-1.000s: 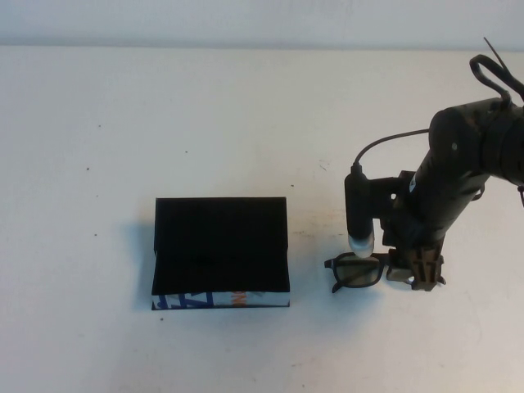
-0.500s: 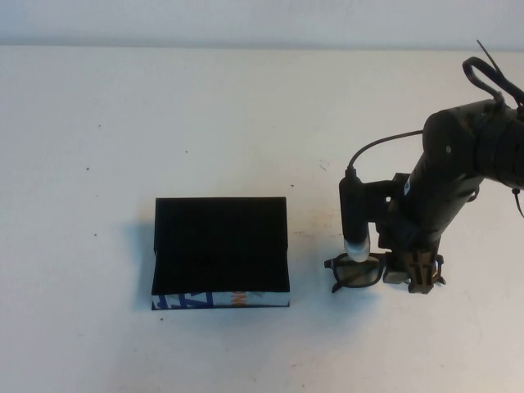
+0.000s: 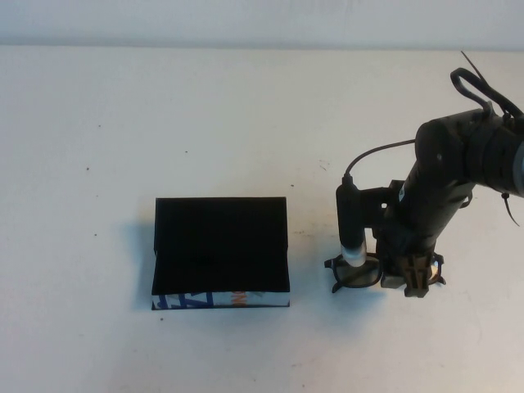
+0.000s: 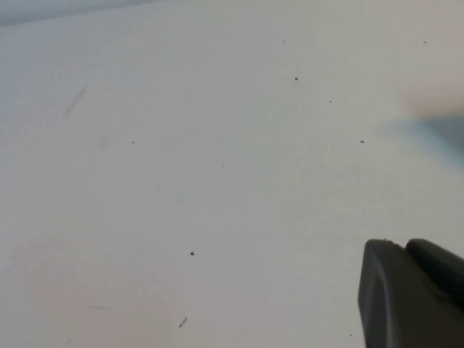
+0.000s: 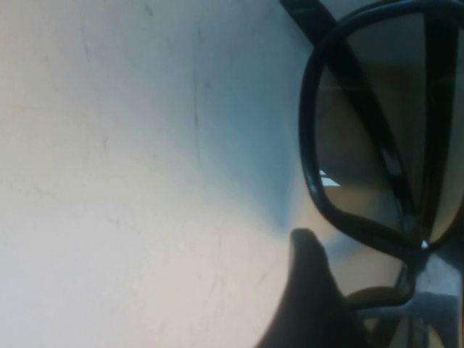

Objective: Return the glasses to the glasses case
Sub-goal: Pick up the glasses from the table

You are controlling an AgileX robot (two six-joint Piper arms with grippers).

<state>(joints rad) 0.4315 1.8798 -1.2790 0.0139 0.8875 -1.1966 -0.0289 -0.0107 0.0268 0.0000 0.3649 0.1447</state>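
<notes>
The dark thick-framed glasses (image 3: 356, 274) lie on the white table at the right. The black glasses case (image 3: 221, 254) stands open to their left, flap lid raised and white printed front edge facing me. My right gripper (image 3: 416, 277) is down at the glasses' right half, open, with its jaws astride the frame. In the right wrist view one dark fingertip (image 5: 312, 290) sits close beside the bridge and lens (image 5: 370, 145); the other finger is out of view. My left gripper (image 4: 417, 290) shows only in its wrist view, shut and empty over bare table.
The right arm (image 3: 446, 172) and its black wrist camera (image 3: 350, 225) hang over the glasses and hide their right lens. The white table (image 3: 205, 123) stretches behind and left of the case.
My right arm has shifted slightly left and lowered onto the glasses. The glasses and the case have not moved.
</notes>
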